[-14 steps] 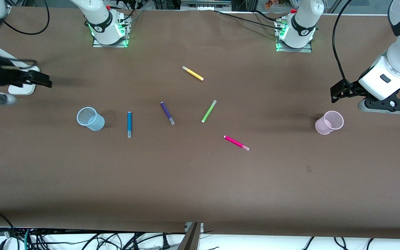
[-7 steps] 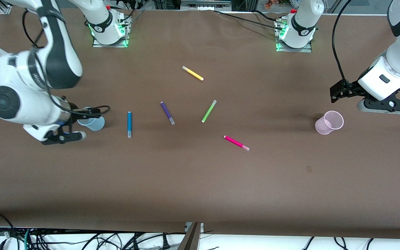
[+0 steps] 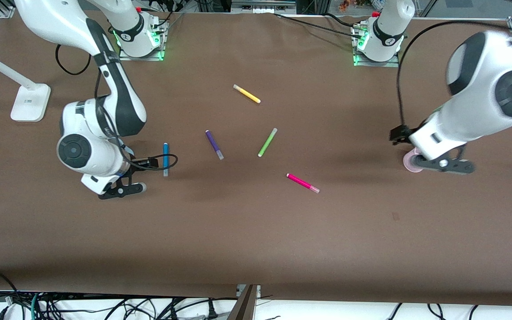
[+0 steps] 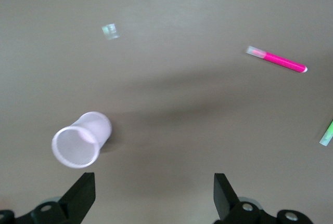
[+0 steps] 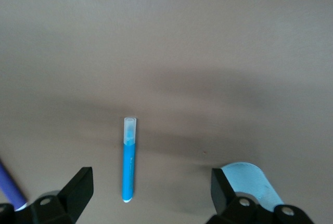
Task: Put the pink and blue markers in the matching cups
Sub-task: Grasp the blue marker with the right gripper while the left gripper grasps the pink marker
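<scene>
Altogether five markers are counted on the brown table (image 3: pixel 256 249): one blue marker (image 3: pixel 166 159), one pink marker (image 3: pixel 302 182), one purple marker (image 3: pixel 214 144), one lime-green marker (image 3: pixel 267 142) and one yellow marker (image 3: pixel 246 94), all lying flat and apart around the middle of the front view. Two cups are seen. The pink cup (image 4: pixel 81 140) stands at middle right of the front view, largely covered by the left arm. The blue cup (image 5: pixel 251 180) is hidden under the right arm there; only its base end is caught at the lower edge of the right wrist view. The left gripper (image 4: pixel 153 195) is held spread wide over the table beside the pink cup. The right gripper (image 5: pixel 151 195) is likewise held wide apart and unladen, over the table between blue marker and blue cup. One white lamp base (image 3: pixel 30 103) is seen at upper left.
</scene>
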Robot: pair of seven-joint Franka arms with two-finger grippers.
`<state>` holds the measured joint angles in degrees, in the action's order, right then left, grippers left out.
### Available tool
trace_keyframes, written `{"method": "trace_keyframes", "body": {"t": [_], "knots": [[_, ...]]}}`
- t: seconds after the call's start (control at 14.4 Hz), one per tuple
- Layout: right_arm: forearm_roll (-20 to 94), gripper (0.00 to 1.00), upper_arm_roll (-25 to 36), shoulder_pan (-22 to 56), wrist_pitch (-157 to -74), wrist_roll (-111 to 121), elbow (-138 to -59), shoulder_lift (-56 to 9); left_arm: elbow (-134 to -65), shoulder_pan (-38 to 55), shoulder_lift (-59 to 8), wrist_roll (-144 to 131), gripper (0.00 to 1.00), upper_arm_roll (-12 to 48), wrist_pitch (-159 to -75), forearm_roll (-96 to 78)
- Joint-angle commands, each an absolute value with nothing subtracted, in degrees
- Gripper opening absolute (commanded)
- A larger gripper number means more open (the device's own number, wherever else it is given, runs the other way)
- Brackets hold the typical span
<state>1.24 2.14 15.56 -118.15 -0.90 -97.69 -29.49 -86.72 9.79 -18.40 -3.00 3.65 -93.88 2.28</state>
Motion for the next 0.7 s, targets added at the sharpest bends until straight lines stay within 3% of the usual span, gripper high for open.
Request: {"method": "trace_keyframes", "body": {"t": [0.0,0.21,0.56,0.63], "knots": [[1.4,1.00,2.3,17.3,-123.2,-1.3,-103.3,-28.9,-80.2,13.3,-27.5,-1.9,1.00,3.6,-94.5,2.4],[1.4,1.00,2.3,17.6,-129.2,-1.4,-105.5,-31.5,-78.1,16.3,-34.5,-0.4,1.00,4.7,-102.5,2.6],[1.4,1.00,2.3,19.1,-133.2,-6.1,-106.0,-34.4,-78.9,20.5,-38.8,13.0,1.00,4.8,-111.2,2.2],[1.4,0.94,2.3,19.2,-133.2,-6.4,-105.8,-34.8,-79.1,21.0,-38.9,17.2,1.00,5.0,-111.5,2.9]]}}
